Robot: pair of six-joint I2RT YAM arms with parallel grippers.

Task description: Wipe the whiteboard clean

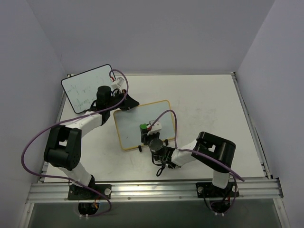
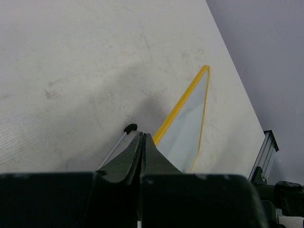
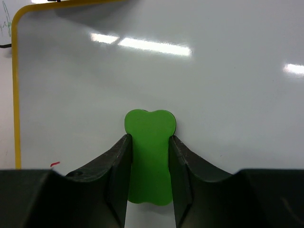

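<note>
The whiteboard [image 1: 135, 118] with the thin yellow frame lies tilted in the middle of the table, its white face [image 3: 199, 85] almost free of marks. A small red mark [image 3: 54, 164] shows near its left frame edge. My right gripper [image 3: 149, 137] is shut on a green eraser [image 3: 148, 124], which rests against the board face; from above the eraser [image 1: 143, 127] sits near the board's middle. My left gripper [image 2: 142, 135] is shut with nothing between its fingers, its tips at the board's far left corner [image 1: 127, 103], beside the yellow frame [image 2: 183, 102].
A black-framed whiteboard [image 1: 88, 88] with faint green writing leans at the back left, just behind my left arm. A thin grey rod with a black tip [image 2: 130, 128] lies next to my left fingertips. Grey walls enclose the table, and a metal rail [image 1: 152, 190] runs along the near edge.
</note>
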